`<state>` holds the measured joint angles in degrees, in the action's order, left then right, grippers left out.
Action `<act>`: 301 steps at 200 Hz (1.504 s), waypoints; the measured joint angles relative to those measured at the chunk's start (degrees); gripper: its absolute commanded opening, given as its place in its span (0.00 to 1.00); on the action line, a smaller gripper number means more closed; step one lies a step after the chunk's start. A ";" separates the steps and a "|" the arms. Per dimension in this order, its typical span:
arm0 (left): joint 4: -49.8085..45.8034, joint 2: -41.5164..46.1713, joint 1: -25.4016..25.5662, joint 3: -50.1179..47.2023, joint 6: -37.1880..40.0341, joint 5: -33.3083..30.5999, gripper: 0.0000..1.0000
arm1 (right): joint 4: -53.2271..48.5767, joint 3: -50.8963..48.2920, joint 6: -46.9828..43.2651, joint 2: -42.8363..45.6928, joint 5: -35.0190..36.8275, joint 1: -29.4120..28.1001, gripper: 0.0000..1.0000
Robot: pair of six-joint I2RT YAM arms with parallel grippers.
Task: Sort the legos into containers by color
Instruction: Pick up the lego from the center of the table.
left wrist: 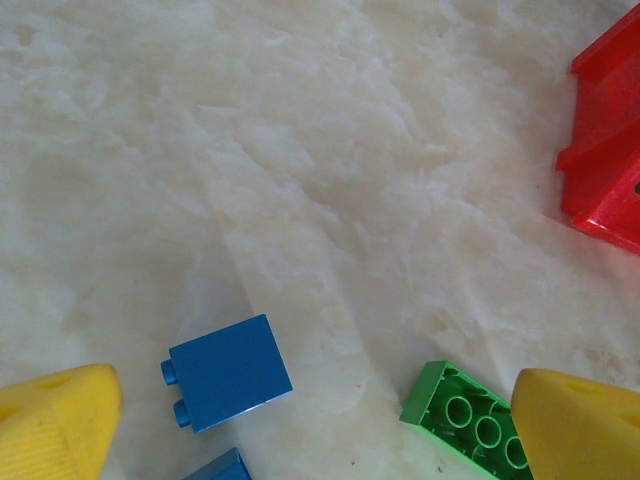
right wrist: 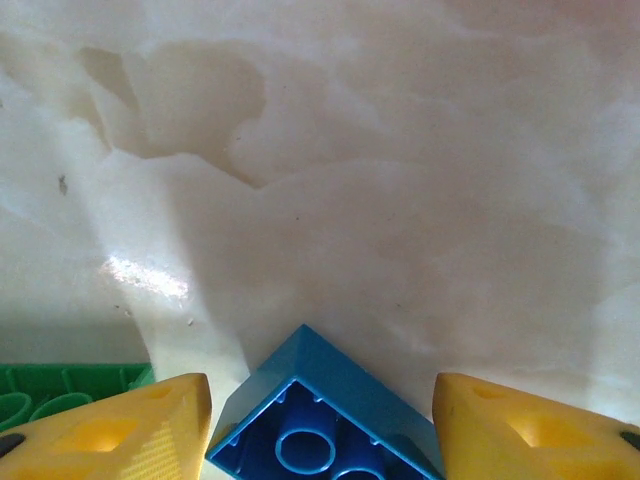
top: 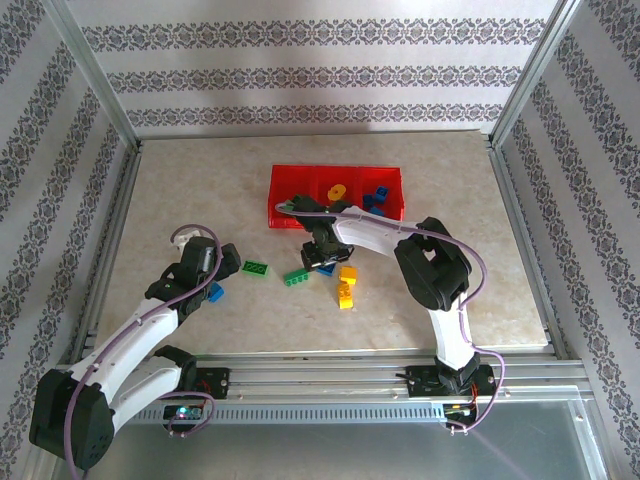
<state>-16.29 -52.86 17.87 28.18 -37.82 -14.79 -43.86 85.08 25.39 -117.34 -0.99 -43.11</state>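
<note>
A few legos [top: 336, 190] lay in the red tray [top: 285, 215]; green bricks [top: 256, 267] and yellow bricks [top: 346, 290] waited on the table [top: 450, 220]; my right gripper [right wrist: 320, 420] straddled a blue brick [right wrist: 310, 400], though I couldn't tell if it pinched; my left gripper [left wrist: 315, 430] hung spread wide.

The left arm [top: 130, 345] slanted from its base toward the near left of the red tray [top: 292, 185], its wrist tipped down. The left gripper [left wrist: 320, 425] hung well short of the tray, jaws spread wide. The right arm [top: 440, 290] was folded at the elbow with its forearm pointing left. The right gripper [right wrist: 320, 425] pointed down just in front of the tray's middle, its yellow fingers [right wrist: 120, 430] partly apart, flanking a blue brick [right wrist: 320, 400]; whether they pinched it was unclear.
</note>
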 measured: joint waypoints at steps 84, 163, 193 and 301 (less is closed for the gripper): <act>0.02 0.00 0.00 -0.11 -0.02 0.81 1.00 | 0.02 -2.27 1.60 1.05 -2.12 -1.31 0.57; 0.02 0.00 0.00 -0.11 -0.17 1.07 1.00 | -0.26 -2.45 3.23 0.15 -0.61 -1.40 0.35; 0.02 0.00 0.00 -0.11 -0.15 1.07 1.00 | -0.24 -2.32 3.34 0.26 0.20 -1.40 0.30; 0.02 -0.02 -0.33 -0.11 -0.15 1.07 1.00 | 0.35 -0.35 1.75 15.85 7.67 11.91 0.27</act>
<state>-16.27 -52.88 17.54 28.08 -37.98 -13.72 -43.51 84.73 27.14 -101.49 6.68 -31.20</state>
